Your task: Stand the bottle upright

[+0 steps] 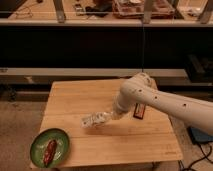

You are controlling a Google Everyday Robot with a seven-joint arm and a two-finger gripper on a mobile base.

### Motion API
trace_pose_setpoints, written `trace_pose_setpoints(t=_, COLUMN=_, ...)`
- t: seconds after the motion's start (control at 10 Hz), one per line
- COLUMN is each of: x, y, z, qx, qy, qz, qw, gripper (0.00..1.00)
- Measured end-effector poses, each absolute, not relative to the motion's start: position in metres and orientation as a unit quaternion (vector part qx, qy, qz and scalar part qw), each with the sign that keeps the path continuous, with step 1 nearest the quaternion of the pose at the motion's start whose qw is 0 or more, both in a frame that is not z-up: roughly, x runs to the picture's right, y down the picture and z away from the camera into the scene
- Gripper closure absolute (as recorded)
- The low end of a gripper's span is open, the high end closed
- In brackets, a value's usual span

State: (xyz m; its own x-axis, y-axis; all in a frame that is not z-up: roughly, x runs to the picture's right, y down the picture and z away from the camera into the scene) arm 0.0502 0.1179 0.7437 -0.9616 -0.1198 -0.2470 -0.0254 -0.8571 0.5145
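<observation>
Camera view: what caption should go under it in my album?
The robot's gripper, shut on the bottle, holds it sideways over the middle of the wooden table.

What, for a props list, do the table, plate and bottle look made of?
The table: pale matte wood, plank seams showing. The plate: glossy green, ceramic or plastic, unclear. The bottle, held sideways in the shut tool over mid-table: probably clear plastic, pale label.

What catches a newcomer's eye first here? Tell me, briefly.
The white arm reaching in from the right, its gripper shut on the bottle, held nearly on its side over the middle of the wooden table. Then the green plate at the front left corner, with a brown item on it.
</observation>
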Motion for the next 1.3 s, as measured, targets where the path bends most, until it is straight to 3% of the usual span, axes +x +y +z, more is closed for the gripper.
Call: trace_pose_setpoints(t=1.3, x=0.079, y=0.116, z=0.743, qx=0.080, qy=-0.277, qz=-0.957, qw=0.013, gripper=0.76)
